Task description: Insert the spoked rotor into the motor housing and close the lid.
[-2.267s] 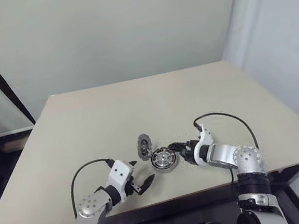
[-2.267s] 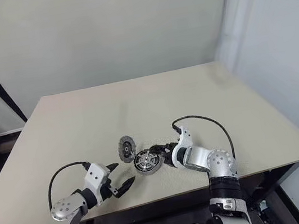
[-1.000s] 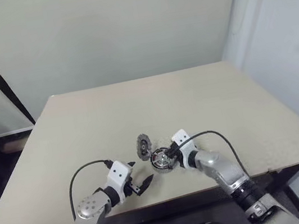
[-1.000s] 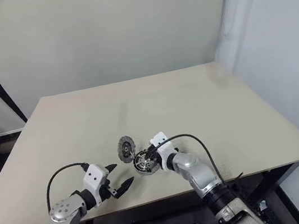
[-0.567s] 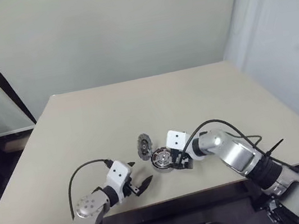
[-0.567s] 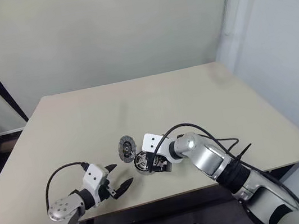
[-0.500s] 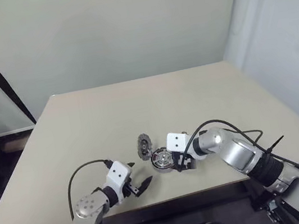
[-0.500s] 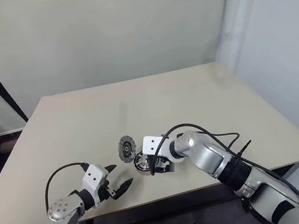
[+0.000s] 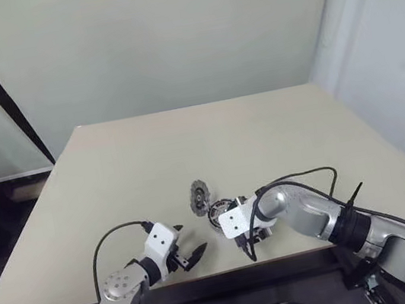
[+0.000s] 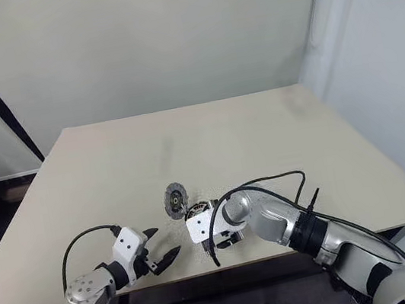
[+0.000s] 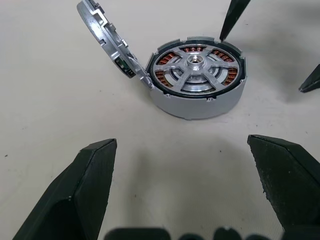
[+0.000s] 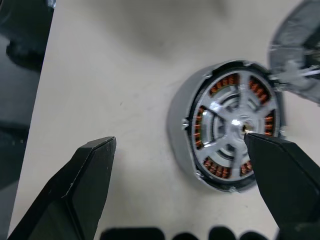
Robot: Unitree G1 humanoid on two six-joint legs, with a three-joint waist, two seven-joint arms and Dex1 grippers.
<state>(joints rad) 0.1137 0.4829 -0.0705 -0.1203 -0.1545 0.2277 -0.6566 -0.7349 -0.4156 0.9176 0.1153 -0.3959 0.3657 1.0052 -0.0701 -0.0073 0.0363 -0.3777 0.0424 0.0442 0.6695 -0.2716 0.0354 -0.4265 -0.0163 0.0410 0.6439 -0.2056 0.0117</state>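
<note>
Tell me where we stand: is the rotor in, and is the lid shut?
Done: the spoked rotor sits inside the motor housing. In hand: nothing; the right gripper hangs open above the housing, and the left gripper is open short of it. Left: the lid stands open on its hinge and needs closing.

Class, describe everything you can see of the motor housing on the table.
The motor housing is a low, round, silver-grey metal can resting flat on the table. The spoked rotor sits inside it, copper-brown windings showing between the spokes. Its lid stands open, tilted up from one side of the rim. Neither gripper touches it.
</note>
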